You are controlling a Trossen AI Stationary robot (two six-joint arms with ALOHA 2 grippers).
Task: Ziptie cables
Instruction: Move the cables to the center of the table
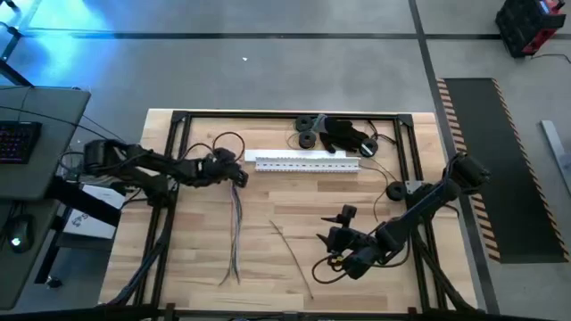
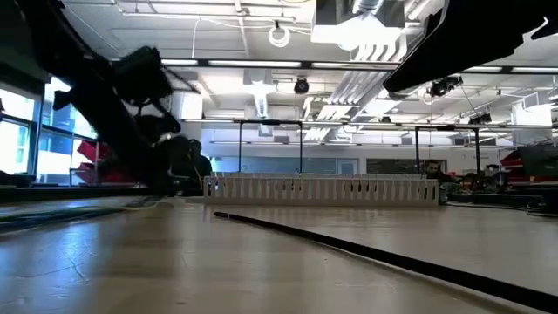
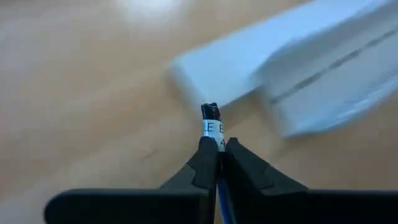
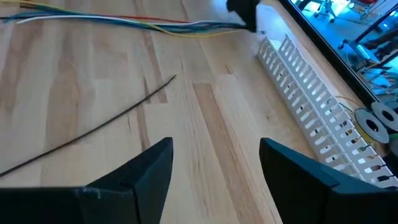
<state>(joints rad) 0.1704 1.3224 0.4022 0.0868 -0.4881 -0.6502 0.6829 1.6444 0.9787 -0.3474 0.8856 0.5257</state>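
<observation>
The cables [image 1: 235, 232] are a thin bundle of long wires, coloured in the right wrist view [image 4: 124, 23]. They lie on the wooden table and run from my left gripper [image 1: 236, 174] toward the near edge. My left gripper [image 3: 217, 144] is shut on their far end, next to the white slotted duct [image 1: 308, 162]. My right gripper [image 1: 332, 227] is open over the table's near right part with nothing between its fingers [image 4: 214, 149]. A thin dark zip tie lies flat between the two grippers. My left gripper pinches the bundle between its two fingers just behind a white label [image 3: 212, 127] at the bundle's far end. The short labelled tip sticks out beyond the fingertips. The arm reaches in from the table's left. The rest of the bundle [image 1: 235, 254] trails slack on the table toward the near edge.
The white slotted duct [image 2: 323, 187] lies across the far middle of the table. Behind it sit dark rolls and parts [image 1: 335, 132] and a loose wire loop [image 1: 229, 141]. A black frame [image 1: 178, 114] borders the table. Bare wood [image 1: 277, 205] shows in the middle.
</observation>
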